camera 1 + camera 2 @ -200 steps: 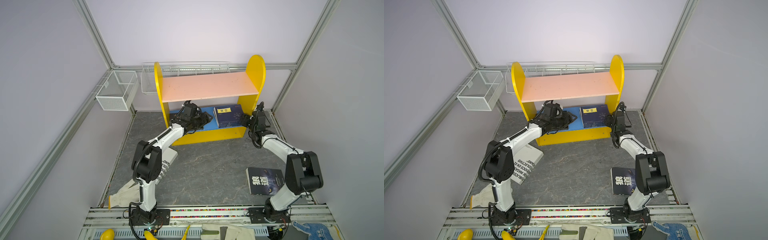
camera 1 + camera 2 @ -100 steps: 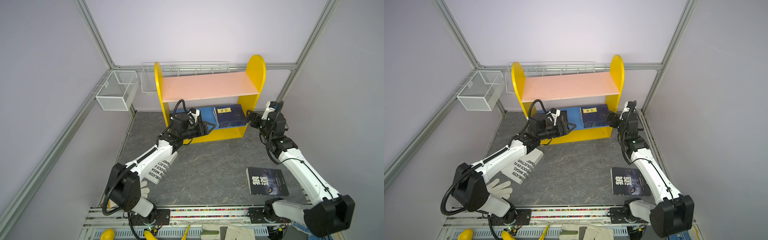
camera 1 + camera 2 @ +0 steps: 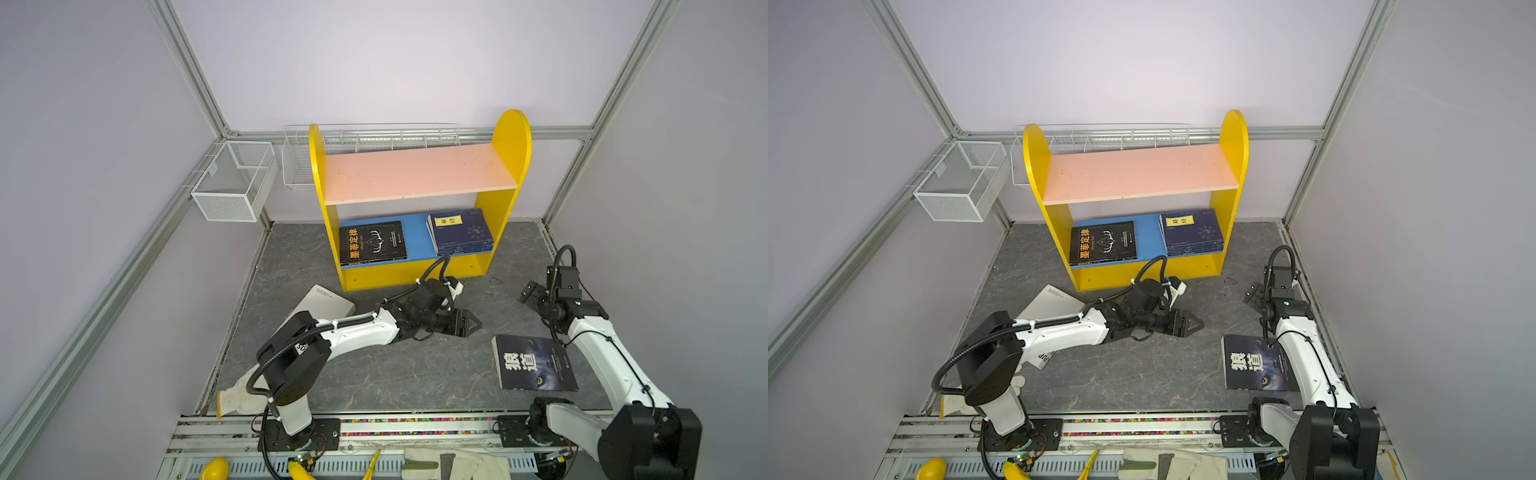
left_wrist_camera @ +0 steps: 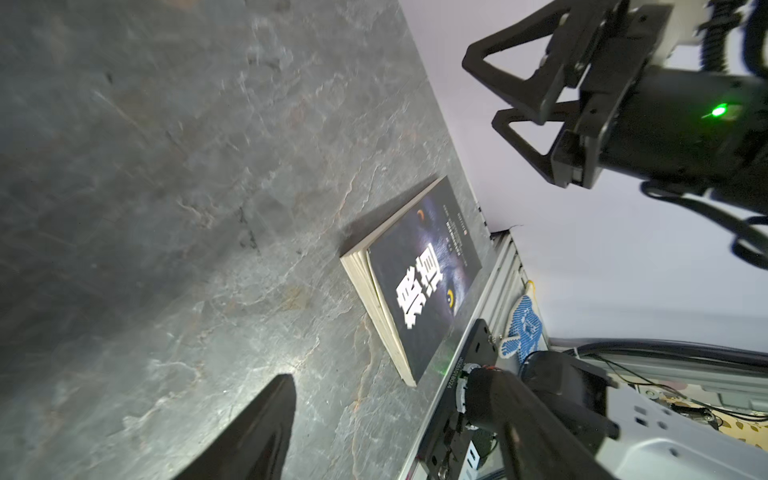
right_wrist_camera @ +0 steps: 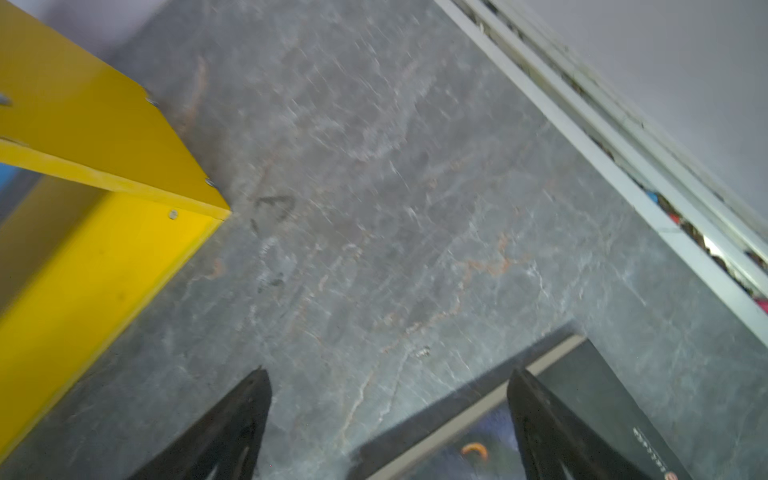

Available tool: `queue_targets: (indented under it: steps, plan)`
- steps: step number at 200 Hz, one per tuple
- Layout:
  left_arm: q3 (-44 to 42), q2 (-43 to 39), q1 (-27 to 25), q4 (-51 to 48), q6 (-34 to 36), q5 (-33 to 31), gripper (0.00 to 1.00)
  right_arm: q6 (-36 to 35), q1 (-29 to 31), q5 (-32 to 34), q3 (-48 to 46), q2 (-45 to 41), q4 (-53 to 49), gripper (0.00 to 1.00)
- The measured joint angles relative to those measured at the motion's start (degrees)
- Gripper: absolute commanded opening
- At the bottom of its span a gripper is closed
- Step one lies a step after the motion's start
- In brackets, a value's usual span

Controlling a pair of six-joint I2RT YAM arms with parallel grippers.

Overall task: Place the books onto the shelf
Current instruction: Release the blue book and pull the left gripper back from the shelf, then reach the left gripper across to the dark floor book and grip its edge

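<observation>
The shelf point(image 3: 415, 178) point(image 3: 1138, 174) stands at the back, its pink upper board bare. On its blue lower board lie a black orange-titled book point(image 3: 372, 243) point(image 3: 1102, 243) and a navy stack point(image 3: 459, 232) point(image 3: 1192, 232). A wolf-eye book point(image 3: 534, 363) point(image 4: 419, 282) point(image 5: 590, 386) lies flat on the floor at the right. A white book point(image 3: 324, 301) lies partly under the left arm. My left gripper point(image 3: 471, 324) point(image 4: 386, 415) is open over the floor's middle, pointing at the wolf-eye book. My right gripper point(image 3: 530, 293) point(image 5: 388, 386) is open and empty, just beyond that book's far edge.
Two white wire baskets point(image 3: 232, 180) point(image 3: 299, 162) hang on the back-left frame. A white glove point(image 3: 237, 399) lies at the front left by the left arm's base. More gloves point(image 3: 453, 465) lie on the front rail. A yellow shelf side panel point(image 5: 83, 249) is near the right gripper.
Both arms have drawn back from the shelf's lower board toward the front. The left gripper now hovers mid-floor; the right has swung out to the right. The black book lies uncovered on the board.
</observation>
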Motion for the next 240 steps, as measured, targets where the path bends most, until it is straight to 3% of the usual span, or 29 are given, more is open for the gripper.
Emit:
queue_targets:
  steps: [27, 81, 151, 240]
  plan:
    - [3.2, 5.4, -1.6, 0.7, -2.4, -1.6, 0.73, 0.9, -3.3, -1.4, -3.2, -1.0, -1.4, 0.92]
    - [12.2, 14.7, -5.3, 1.3, -6.8, -4.1, 0.7, 0.9, -16.6, -9.1, -10.0, -3.4, -1.2, 0.92]
    - [20.8, 22.0, -7.1, -2.7, -9.9, -3.4, 0.69, 1.4, -17.4, -15.6, -15.4, -4.6, 0.2, 0.92]
    - [24.4, 25.6, -7.5, -3.3, -12.3, -2.9, 0.66, 2.0, -17.4, -16.6, -17.4, -4.3, 7.3, 0.93]
